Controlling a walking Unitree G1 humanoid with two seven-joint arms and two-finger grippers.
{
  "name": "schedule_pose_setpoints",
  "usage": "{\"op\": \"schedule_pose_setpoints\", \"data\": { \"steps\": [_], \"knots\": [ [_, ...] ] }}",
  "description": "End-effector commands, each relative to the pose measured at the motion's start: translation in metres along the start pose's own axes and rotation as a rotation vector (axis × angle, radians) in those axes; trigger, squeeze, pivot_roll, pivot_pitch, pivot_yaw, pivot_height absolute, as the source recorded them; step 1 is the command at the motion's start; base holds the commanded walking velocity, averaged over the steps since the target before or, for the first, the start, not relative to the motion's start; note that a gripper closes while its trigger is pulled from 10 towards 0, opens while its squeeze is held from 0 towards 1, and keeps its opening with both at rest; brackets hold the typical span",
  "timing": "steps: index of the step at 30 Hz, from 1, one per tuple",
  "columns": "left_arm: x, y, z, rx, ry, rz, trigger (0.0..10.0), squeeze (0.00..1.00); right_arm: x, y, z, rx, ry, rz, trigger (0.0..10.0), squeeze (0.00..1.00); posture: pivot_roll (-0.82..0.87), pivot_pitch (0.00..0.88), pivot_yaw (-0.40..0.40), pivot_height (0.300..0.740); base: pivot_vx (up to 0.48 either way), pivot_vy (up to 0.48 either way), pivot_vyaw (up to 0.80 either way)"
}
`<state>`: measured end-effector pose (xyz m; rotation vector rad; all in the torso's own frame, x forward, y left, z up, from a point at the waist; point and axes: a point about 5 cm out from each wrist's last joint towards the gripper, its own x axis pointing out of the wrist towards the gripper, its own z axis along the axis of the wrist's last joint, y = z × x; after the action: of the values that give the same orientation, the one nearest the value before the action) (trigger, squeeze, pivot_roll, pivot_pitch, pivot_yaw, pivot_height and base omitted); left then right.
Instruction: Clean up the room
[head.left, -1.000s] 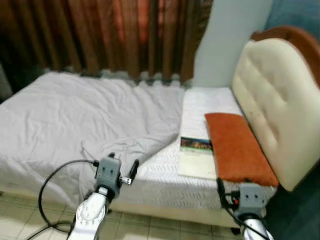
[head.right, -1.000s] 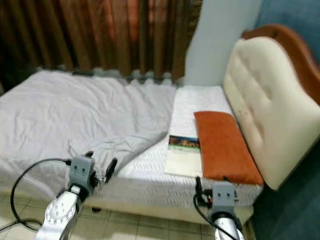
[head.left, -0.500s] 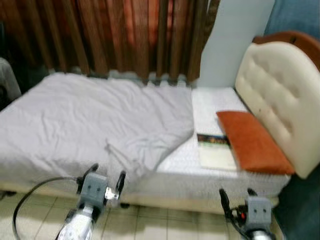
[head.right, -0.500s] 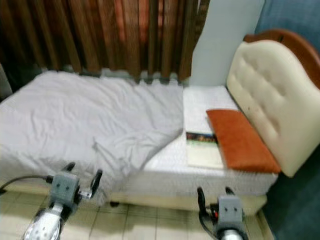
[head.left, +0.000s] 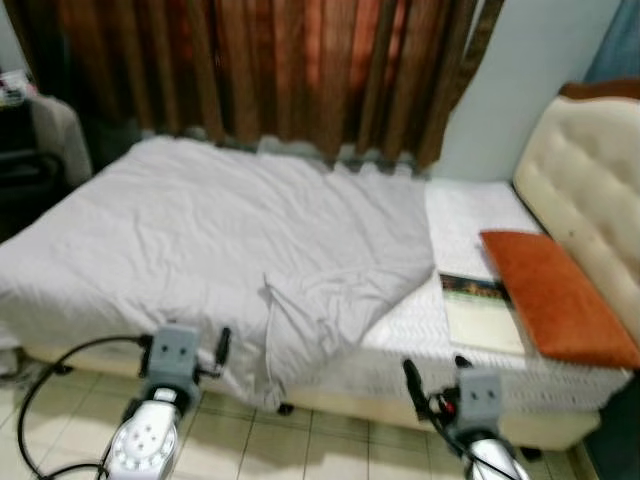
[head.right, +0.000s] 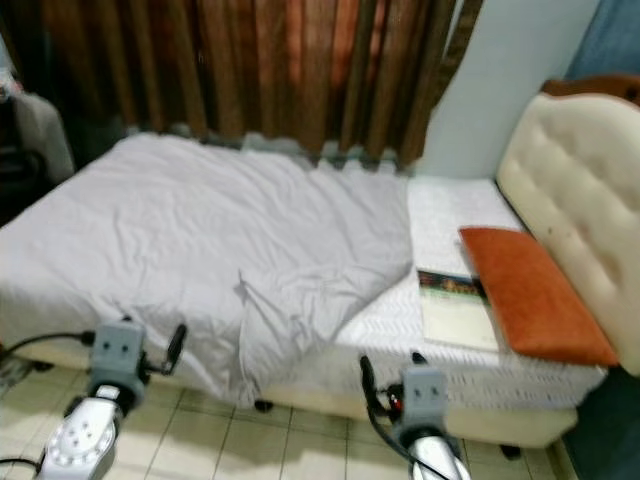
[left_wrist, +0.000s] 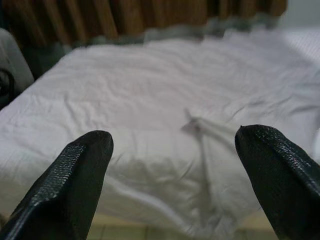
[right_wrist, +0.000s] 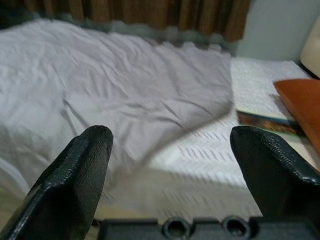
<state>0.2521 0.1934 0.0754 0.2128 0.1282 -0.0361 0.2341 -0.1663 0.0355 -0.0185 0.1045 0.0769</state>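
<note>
The whole view has been swinging left over the last second, so the headboard (head.left: 590, 190) is now sitting at the right edge and a dark chair (head.left: 25, 165) is showing at the far left; the bedding itself is lying as before. The grey sheet (head.left: 210, 250) is covering the left and middle of the bed, its rumpled corner (head.left: 285, 330) hanging over the near edge above the tiled floor (head.left: 300, 440). To its right the bare white mattress (head.left: 465, 215) is showing, with a book (head.left: 480, 310) lying flat and an orange pillow (head.left: 555, 295) just beside it, against the headboard. Brown curtains (head.left: 280, 70) are hanging behind. The left gripper (left_wrist: 170, 170) is hovering low before the near bed edge, fingers spread apart and empty. The right gripper (right_wrist: 170, 170) is hovering likewise, released, facing the sheet's corner and the book.
</note>
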Motion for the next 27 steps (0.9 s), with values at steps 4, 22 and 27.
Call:
{"op": "schedule_pose_setpoints", "data": {
  "steps": [4,22,27],
  "knots": [
    [0.009,-0.007,0.004,-0.004,0.002,-0.022,10.0,0.0,-0.003,-0.011,-0.004,-0.01,0.022,-0.02,10.0,0.0,0.02,0.03,-0.057,0.74,0.43,0.0,0.0],
    [0.014,-0.008,0.009,0.0,-0.015,-0.042,10.0,0.0,0.007,-0.008,-0.003,-0.007,0.032,0.003,10.0,0.0,0.03,0.047,-0.055,0.74,0.435,0.0,-0.21],
    [0.014,-0.008,0.008,0.002,-0.013,-0.042,10.0,0.0,0.008,-0.008,-0.003,-0.006,0.031,0.005,10.0,0.0,0.03,0.048,-0.055,0.74,0.442,0.0,0.0]
  ]
}}
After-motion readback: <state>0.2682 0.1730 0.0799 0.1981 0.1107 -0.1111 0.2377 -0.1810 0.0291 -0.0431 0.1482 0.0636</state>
